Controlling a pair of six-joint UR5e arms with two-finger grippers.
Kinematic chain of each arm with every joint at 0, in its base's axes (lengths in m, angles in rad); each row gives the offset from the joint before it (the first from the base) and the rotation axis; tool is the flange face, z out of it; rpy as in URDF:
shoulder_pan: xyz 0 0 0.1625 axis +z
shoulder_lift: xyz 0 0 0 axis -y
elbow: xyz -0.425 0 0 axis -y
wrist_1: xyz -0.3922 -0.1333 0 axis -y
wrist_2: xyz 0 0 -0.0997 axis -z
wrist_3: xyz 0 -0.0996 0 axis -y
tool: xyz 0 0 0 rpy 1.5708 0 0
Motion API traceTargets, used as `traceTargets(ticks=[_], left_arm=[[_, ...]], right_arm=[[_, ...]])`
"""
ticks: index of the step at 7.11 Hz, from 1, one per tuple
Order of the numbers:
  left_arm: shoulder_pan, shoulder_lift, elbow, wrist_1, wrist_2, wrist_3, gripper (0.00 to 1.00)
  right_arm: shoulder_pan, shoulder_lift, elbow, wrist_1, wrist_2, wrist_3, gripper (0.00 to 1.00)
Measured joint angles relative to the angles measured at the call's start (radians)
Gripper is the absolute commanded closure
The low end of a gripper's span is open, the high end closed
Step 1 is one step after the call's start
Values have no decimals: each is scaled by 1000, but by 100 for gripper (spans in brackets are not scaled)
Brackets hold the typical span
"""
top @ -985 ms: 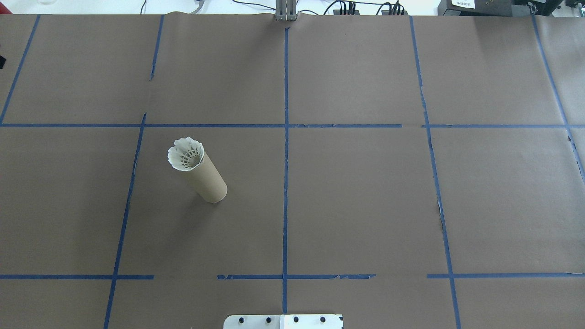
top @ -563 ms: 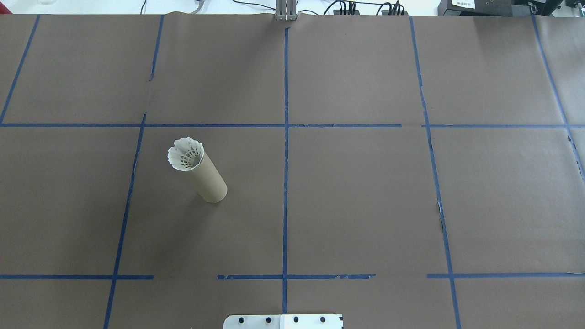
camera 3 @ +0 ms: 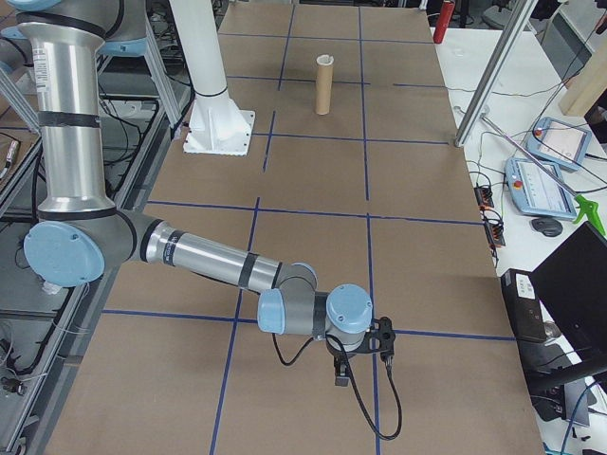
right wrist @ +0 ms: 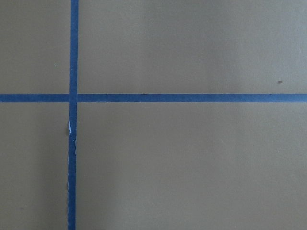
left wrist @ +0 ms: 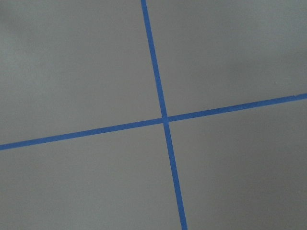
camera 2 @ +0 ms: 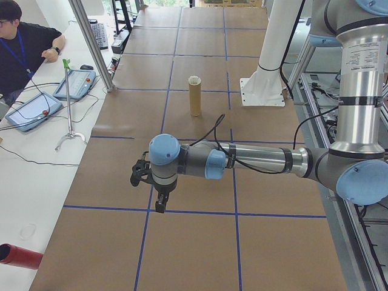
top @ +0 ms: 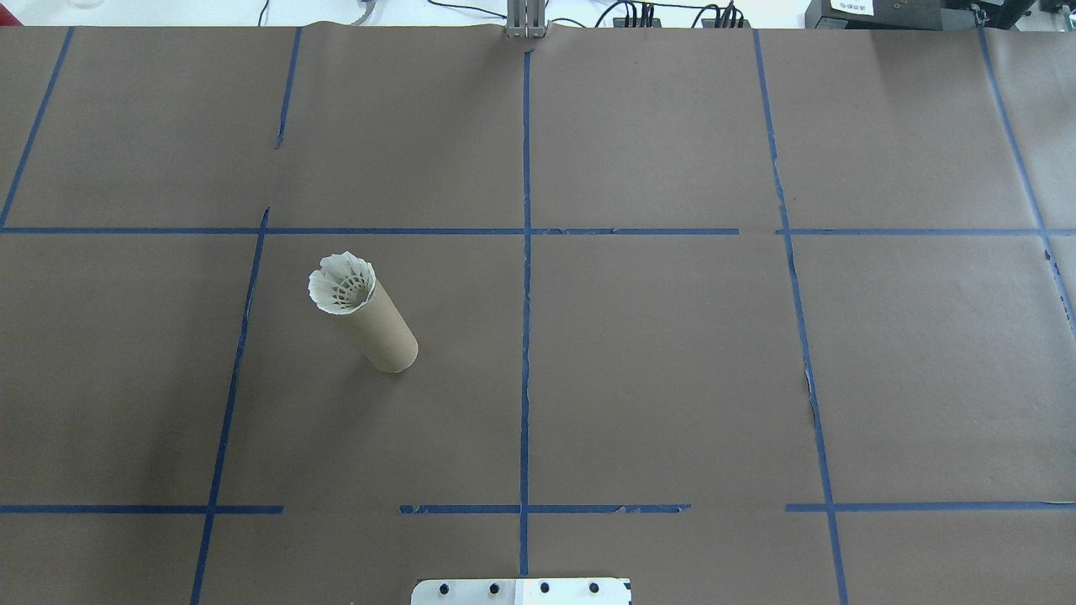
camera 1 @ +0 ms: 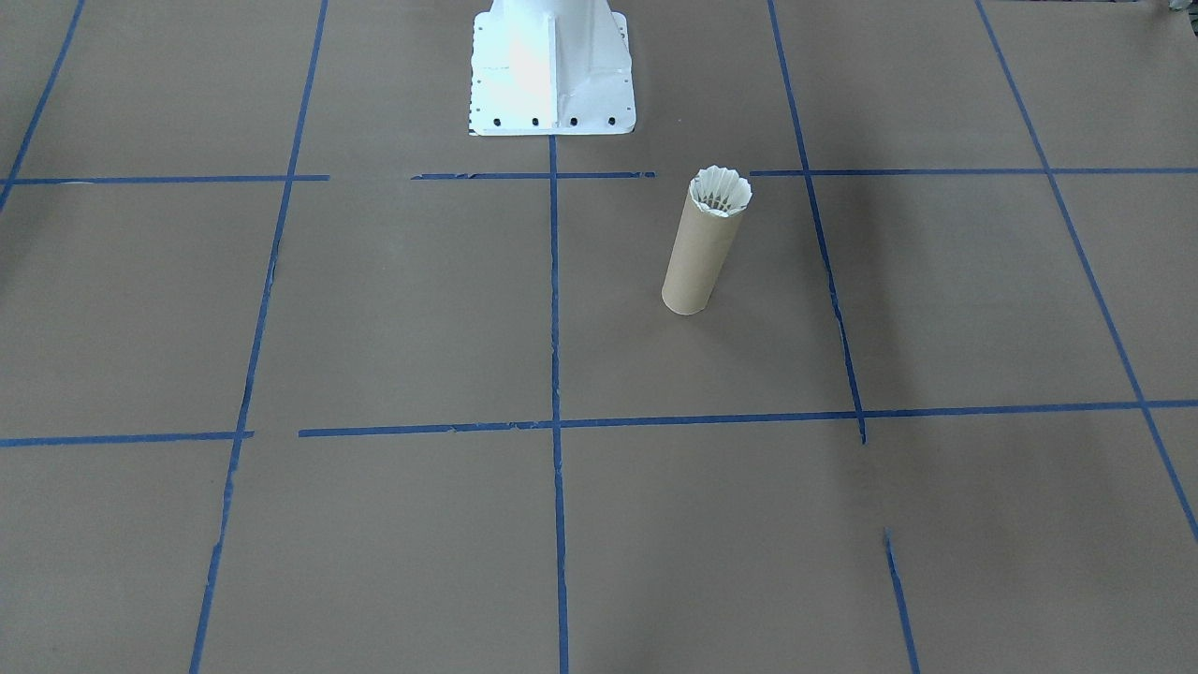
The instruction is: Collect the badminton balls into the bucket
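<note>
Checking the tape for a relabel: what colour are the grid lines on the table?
Blue grid lines, clearest in the overhead exterior view.

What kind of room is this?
Probably a robotics lab: a robot arm reaches over a paper-covered table marked with a blue tape grid, and control tablets lie on a side bench.

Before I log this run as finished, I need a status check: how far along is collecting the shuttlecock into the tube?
Done: the shuttlecock sits in the top of the upright cardboard tube, feathers flaring above the rim. In hand: nothing visible; the left hand and right hand hang over bare table, away from the tube. Left: no other loose shuttlecock shows, so the job looks complete.
</note>
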Motion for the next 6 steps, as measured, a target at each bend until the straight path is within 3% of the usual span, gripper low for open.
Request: traceTargets(ticks=[6], left_arm=[[-7, 10, -9, 111, 5, -3, 0]], right_arm=[[0, 0, 0, 0, 0, 0, 0]])
